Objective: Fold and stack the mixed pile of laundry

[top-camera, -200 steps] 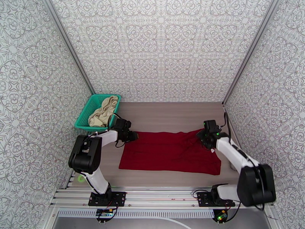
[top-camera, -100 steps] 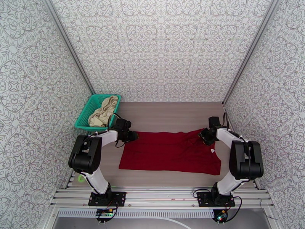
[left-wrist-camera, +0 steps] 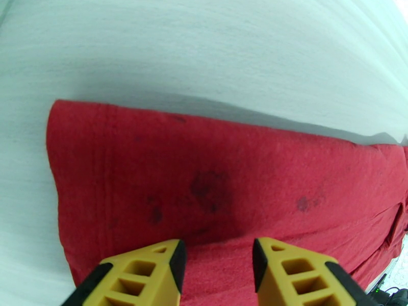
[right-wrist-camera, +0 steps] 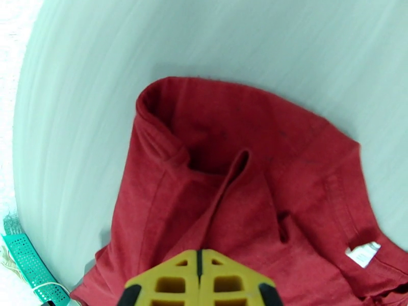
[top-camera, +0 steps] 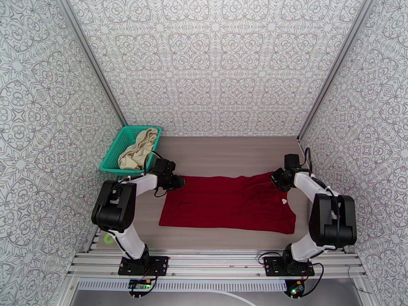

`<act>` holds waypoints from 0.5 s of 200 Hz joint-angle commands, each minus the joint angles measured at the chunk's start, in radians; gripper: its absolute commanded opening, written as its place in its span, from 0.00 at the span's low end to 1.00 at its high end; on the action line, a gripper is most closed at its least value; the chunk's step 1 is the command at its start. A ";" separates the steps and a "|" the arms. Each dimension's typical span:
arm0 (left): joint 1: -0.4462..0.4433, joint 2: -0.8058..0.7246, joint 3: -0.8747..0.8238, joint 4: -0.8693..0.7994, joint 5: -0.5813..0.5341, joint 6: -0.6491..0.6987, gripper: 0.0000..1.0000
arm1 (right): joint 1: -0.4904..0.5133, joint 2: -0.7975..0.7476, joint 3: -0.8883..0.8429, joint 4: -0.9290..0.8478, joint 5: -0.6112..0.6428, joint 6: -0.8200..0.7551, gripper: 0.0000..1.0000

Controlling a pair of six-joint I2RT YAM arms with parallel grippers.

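Observation:
The dark red shirt [top-camera: 229,202] lies spread across the middle of the table. My left gripper [top-camera: 176,182] is at its far left corner. In the left wrist view it [left-wrist-camera: 217,261] is open, yellow fingers [left-wrist-camera: 153,274] straddling the shirt [left-wrist-camera: 204,174] just inside its edge. My right gripper [top-camera: 279,178] is at the shirt's far right corner. Seen from the right wrist, it [right-wrist-camera: 199,253] is shut, and a raised fold of shirt [right-wrist-camera: 229,189] runs into its tips. The cream-beige garment [top-camera: 136,149] lies bunched in the teal basket [top-camera: 113,153].
The basket stands at the table's far left, against the patterned wall; its corner [right-wrist-camera: 25,261] shows in the right wrist view. A white label [top-camera: 284,201] lies on the shirt near the right arm. Patterned walls close three sides. Bare tabletop [top-camera: 229,156] lies behind the shirt.
My right arm's elbow moved slightly out to the right and the right gripper shifted a little toward the back right. The shirt and the left arm stayed where they were.

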 commanded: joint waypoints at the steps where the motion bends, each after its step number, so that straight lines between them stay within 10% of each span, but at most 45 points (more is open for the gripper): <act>1: 0.004 0.042 -0.034 -0.068 -0.037 -0.001 0.43 | -0.008 -0.105 -0.082 0.021 0.001 0.015 0.00; 38: 0.007 0.042 -0.034 -0.070 -0.037 0.002 0.43 | -0.008 -0.226 -0.244 0.075 0.027 0.052 0.00; 64: 0.013 0.041 -0.023 -0.105 -0.064 0.002 0.43 | -0.012 -0.236 -0.333 0.112 0.042 0.071 0.27; 100: 0.045 0.006 -0.044 -0.132 -0.100 -0.009 0.43 | -0.016 -0.262 -0.340 0.024 0.063 0.039 0.29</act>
